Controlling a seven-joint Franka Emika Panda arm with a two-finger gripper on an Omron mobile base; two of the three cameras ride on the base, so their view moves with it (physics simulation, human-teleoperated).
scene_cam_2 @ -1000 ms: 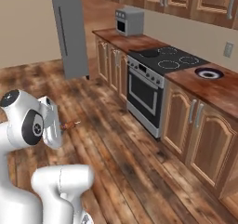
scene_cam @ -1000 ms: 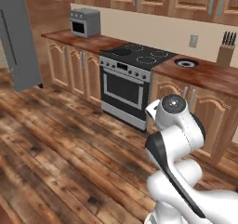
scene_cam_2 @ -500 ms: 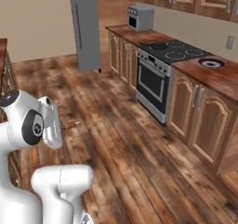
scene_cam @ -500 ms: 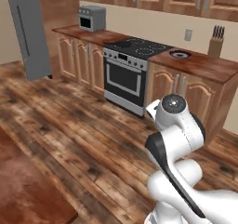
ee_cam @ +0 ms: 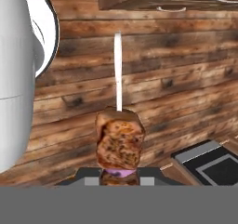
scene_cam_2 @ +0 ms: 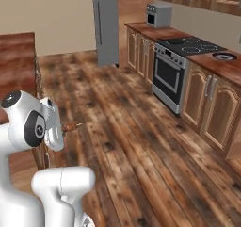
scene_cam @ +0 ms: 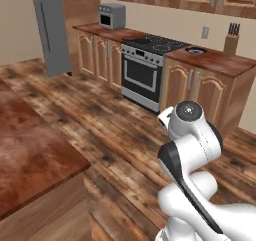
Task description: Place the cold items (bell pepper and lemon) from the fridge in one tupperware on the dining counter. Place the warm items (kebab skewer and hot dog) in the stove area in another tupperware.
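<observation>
- Gripper (ee_cam: 119, 179) jaws clamped on the kebab skewer (ee_cam: 119, 141), stick poking out over the wood floor (scene_cam: 90, 120).
- Dining counter (scene_cam: 30, 155) near left.
- Far right: stove (scene_cam: 150, 67), with the fridge (scene_cam: 50, 30) beyond.

text: none legible | labels: none | views coarse, possibly missed

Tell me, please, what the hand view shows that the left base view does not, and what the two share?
Hand view alone: the kebab skewer held in the shut end effector, its pale stick pointing away over the floor. Left base view alone: the grey fridge, the toaster oven and the knife block. Both share the plank floor, the stove and the dark wooden counter.
</observation>
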